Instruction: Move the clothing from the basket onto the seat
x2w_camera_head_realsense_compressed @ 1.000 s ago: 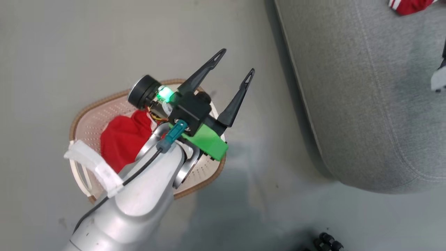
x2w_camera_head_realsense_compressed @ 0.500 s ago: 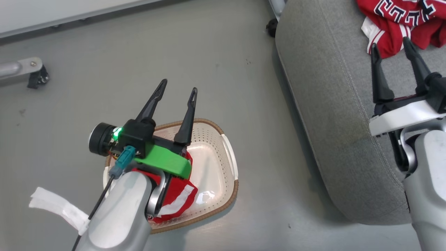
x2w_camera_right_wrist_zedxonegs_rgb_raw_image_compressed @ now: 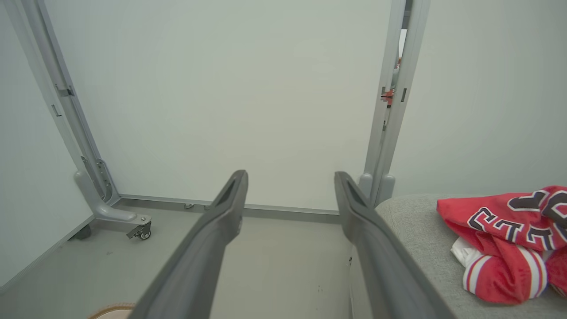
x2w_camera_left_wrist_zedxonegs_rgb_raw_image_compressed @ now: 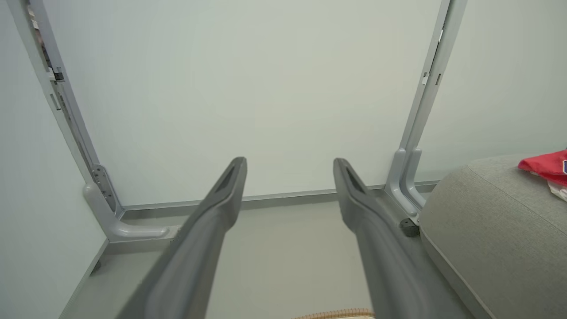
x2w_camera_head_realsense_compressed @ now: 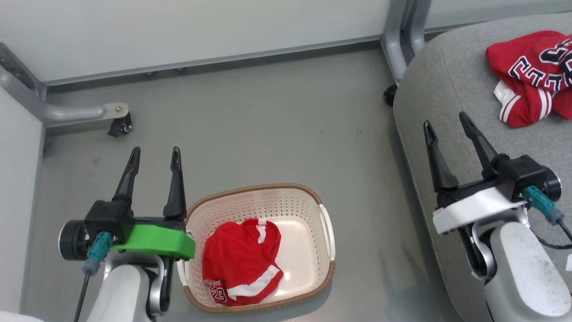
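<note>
Red shorts (x2w_camera_head_realsense_compressed: 243,261) with white stripes and a small "23" lie crumpled in the cream perforated basket (x2w_camera_head_realsense_compressed: 308,210) on the floor. A red jersey (x2w_camera_head_realsense_compressed: 532,80) with black-and-white lettering rests on the grey seat (x2w_camera_head_realsense_compressed: 442,94) at the upper right; the jersey (x2w_camera_right_wrist_zedxonegs_rgb_raw_image_compressed: 509,235) and seat (x2w_camera_right_wrist_zedxonegs_rgb_raw_image_compressed: 412,221) also appear in the right wrist view, and the seat (x2w_camera_left_wrist_zedxonegs_rgb_raw_image_compressed: 487,212) in the left wrist view. My left gripper (x2w_camera_head_realsense_compressed: 154,154) stands open just left of the basket, empty. My right gripper (x2w_camera_head_realsense_compressed: 447,125) is open and empty over the seat's left edge, below and left of the jersey.
Pale wall panels on grey metal posts close off the far side. A caster foot (x2w_camera_head_realsense_compressed: 118,125) sits on the floor at the upper left and another caster (x2w_camera_head_realsense_compressed: 389,95) by the seat's corner. Grey floor lies between basket and seat.
The head camera has swung up, so the whole picture shifted. My left gripper has moved off the basket to its left side, uncovering the shorts. My right gripper has come into view over the seat.
</note>
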Motion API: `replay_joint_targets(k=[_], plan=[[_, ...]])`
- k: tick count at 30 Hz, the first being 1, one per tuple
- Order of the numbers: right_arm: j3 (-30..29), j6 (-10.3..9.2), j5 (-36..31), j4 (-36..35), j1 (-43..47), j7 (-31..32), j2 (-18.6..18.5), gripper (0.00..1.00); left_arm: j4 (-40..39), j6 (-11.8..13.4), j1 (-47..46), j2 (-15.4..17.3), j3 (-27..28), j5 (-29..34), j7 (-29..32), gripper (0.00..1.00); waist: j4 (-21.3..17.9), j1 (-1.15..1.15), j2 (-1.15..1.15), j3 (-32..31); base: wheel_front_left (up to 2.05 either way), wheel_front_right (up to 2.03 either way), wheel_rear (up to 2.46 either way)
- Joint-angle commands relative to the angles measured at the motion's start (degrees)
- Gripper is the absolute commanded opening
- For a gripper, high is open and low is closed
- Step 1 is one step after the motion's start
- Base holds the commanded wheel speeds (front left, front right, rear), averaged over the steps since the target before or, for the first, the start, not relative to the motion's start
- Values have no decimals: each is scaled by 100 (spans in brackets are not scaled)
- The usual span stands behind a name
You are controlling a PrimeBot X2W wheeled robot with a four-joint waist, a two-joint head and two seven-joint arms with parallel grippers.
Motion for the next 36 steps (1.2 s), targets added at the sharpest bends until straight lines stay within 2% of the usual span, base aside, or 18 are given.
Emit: replay_joint_targets(k=[1,12,19,36], plan=[[-19,-6,-9,-59,208,-22,40,100,-26,-26,181,-41,89,98,-1,100,282,1,40,-315,0,0,0],[-237,-6,-137,-595,1342,-22,258,100,-110,-172,823,-255,515,414,-1,100,429,1,40,-700,0,0,0],[-346,-6,-167,-855,1878,-22,382,100,-182,-288,1071,-323,599,553,-1,100,463,1,40,-804,0,0,0],[-375,-6,-262,-989,2087,-22,480,100,-104,-468,959,-413,690,746,-2,100,491,1,40,-743,0,0,0]])
